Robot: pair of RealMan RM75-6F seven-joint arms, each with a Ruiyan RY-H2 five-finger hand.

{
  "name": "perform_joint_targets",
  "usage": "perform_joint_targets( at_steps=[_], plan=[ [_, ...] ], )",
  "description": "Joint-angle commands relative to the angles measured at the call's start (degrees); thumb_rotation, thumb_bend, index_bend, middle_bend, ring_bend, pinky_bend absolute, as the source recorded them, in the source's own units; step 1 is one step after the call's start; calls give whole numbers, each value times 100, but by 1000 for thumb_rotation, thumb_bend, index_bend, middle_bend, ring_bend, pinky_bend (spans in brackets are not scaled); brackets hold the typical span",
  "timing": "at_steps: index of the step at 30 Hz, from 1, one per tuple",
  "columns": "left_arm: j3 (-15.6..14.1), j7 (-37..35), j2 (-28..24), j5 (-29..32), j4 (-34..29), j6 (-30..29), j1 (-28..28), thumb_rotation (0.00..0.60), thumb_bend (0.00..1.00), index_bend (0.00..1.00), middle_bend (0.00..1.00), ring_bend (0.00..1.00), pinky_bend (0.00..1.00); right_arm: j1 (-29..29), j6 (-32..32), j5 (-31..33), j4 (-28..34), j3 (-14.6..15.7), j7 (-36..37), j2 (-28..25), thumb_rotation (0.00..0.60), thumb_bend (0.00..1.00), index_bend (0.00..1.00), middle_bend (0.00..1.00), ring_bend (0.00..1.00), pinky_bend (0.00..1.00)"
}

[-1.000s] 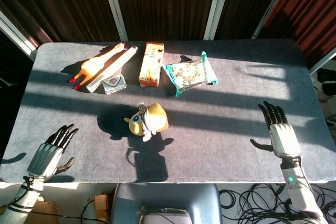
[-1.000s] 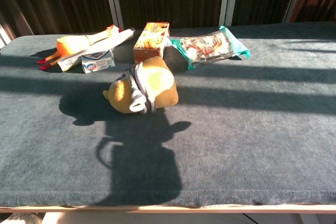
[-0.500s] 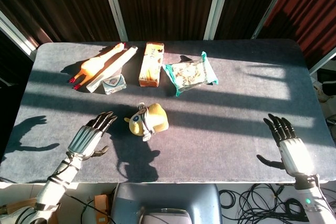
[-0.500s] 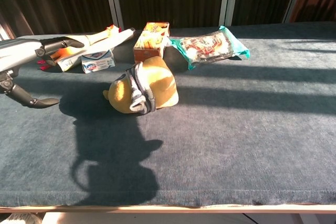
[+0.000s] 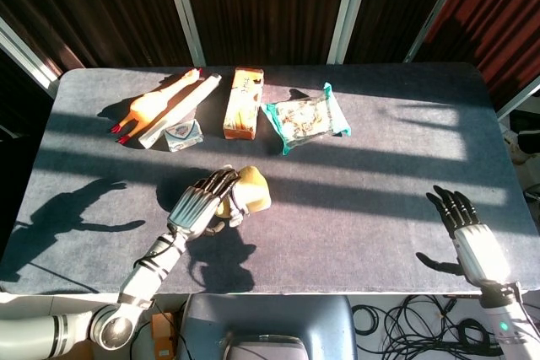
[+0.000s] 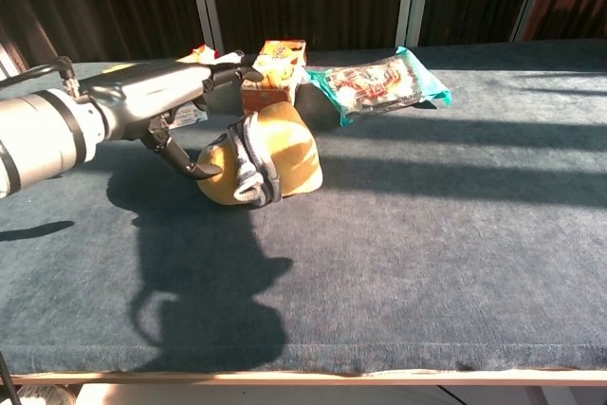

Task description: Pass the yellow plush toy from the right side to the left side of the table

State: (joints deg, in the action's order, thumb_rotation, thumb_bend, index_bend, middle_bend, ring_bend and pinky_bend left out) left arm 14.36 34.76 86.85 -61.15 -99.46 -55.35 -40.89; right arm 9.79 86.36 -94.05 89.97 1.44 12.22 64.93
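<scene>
Left robot hand (image 5: 198, 201) now over yellow plush toy (image 5: 251, 189), fingers spread, right robot hand (image 5: 472, 238) spread, empty

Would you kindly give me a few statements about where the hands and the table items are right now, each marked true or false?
1. The left hand is over the yellow plush toy, fingers spread. True.
2. The right hand is holding the plush toy. False: it is near the table's right edge, holding nothing.
3. The rubber chicken lies at the back left of the table. True.
4. The teal-edged snack packet sits on top of the orange box. False: it lies beside the box, on its right.
5. The plush toy is lifted off the table. False: in the chest view it rests on the cloth.
</scene>
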Motion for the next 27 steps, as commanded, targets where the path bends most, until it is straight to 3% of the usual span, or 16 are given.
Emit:
perform_joint_targets(
  at_steps=[1,8,14,16,19,22,25,27],
  plan=[
    [76,278,322,416,314,111,-333,600,260,0,0,0,248,-8,-17,-19,9,6,26,-33,600,16,0,0,0,0],
    [215,702,967,1173,1068,-8,-878,600,261,0,0,0,249,-10,-67,-104,9,32,140,-104,600,16,0,0,0,0],
    [195,960,1214,1896,1382,-7,-1119,600,263,0,0,2,248,-44,47,-179,-34,13,406,-140,600,16,0,0,0,0],
    [177,946,1259,2066,1395,29,-1159,600,263,0,0,35,243,-55,75,-175,-50,-4,462,-136,600,16,0,0,0,0],
    [114,934,1346,2231,1467,53,-1214,600,262,38,62,163,224,-72,105,-163,-62,-25,518,-129,600,16,0,0,0,0],
    [3,991,1487,2284,1625,-18,-1272,600,282,207,245,345,328,-91,143,-170,-73,-40,558,-119,600,17,0,0,0,0],
    [-125,669,1835,1758,2062,-336,-1203,600,355,479,503,575,562,-113,179,-155,-97,-65,589,-95,600,16,0,0,0,0],
    [-199,374,2012,1357,2339,-520,-1131,600,419,610,634,684,662,-116,169,-151,-103,-67,601,-96,600,17,0,0,0,0]
  ],
)
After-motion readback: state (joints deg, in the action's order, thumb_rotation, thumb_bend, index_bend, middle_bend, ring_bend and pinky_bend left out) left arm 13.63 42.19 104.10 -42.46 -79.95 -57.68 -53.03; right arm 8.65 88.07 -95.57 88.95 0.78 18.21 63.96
